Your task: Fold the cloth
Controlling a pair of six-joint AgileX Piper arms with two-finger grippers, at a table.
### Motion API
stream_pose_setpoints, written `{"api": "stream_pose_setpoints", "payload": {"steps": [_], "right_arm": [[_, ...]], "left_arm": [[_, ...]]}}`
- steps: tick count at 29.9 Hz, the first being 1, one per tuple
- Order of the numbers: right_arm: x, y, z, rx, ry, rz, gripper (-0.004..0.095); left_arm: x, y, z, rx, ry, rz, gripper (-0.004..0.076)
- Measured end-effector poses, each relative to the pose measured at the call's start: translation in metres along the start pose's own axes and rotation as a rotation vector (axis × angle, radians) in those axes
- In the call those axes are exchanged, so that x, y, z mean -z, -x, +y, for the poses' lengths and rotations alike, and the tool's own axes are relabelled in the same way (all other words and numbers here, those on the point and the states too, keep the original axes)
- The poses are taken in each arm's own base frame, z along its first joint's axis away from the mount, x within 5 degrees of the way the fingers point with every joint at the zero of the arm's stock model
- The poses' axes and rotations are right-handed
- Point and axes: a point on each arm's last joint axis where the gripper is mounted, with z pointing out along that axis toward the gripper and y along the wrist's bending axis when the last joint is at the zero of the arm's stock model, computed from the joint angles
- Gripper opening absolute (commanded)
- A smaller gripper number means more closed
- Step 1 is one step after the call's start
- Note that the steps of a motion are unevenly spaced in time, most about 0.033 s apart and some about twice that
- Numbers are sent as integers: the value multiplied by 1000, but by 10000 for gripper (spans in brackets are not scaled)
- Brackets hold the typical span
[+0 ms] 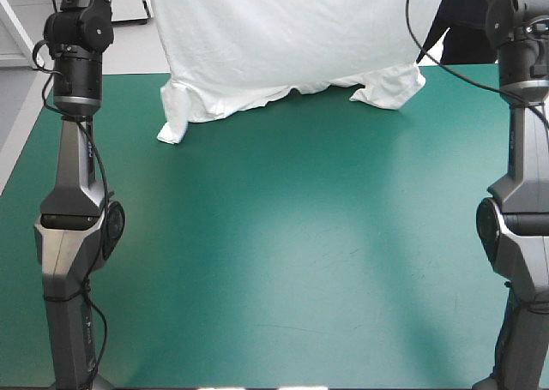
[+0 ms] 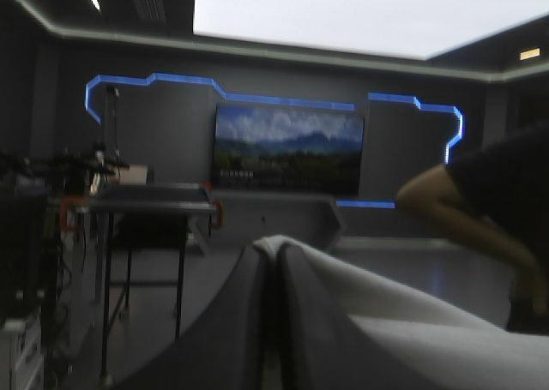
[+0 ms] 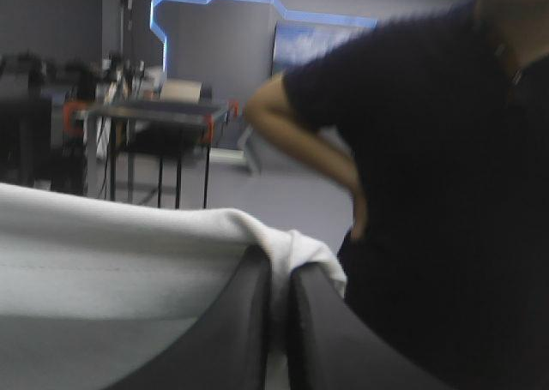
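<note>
Evidently the T-shirt is in mid-lift: it hangs as a wide white sheet over the far part of the table, and its lower edge rests crumpled on the teal-green cover at the far left and far right. The left gripper has its black fingers pressed together in a pointed arch, with a lip of white cloth pinched at the tip. The right gripper is likewise all but together on a bunched corner of the shirt. Both are raised high enough that the wrist views look level into the room. To do this step well, I judge that the two arms should hold an even height and keep the top edge taut between them, so the sheet hangs without a sag. They could then draw it toward the near side and lower it, letting the trailing edge drag flat and the creases pull out. The left corner looks thinly held, so a sharp tug risks slipping it.
</note>
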Motion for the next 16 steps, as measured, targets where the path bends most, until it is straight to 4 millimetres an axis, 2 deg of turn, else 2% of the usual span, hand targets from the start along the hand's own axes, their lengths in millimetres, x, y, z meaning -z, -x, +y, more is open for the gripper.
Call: {"api": "stream_pose_setpoints", "payload": {"steps": [3, 7, 13, 16], "right_arm": [[-10, -38, 12, 38, 58, 174, -17], [-12, -75, 34, 81, 159, 371, -17], [-3, -123, 60, 95, 298, 658, -17], [4, -146, 64, 89, 339, 787, -17]], "left_arm": [[0, -21, -1, -22, -28, 188, -22], [9, -44, -3, -57, -65, 460, -22], [30, -95, -3, -40, -112, 932, -22], [35, -120, -2, 4, -120, 1063, -22]]}}
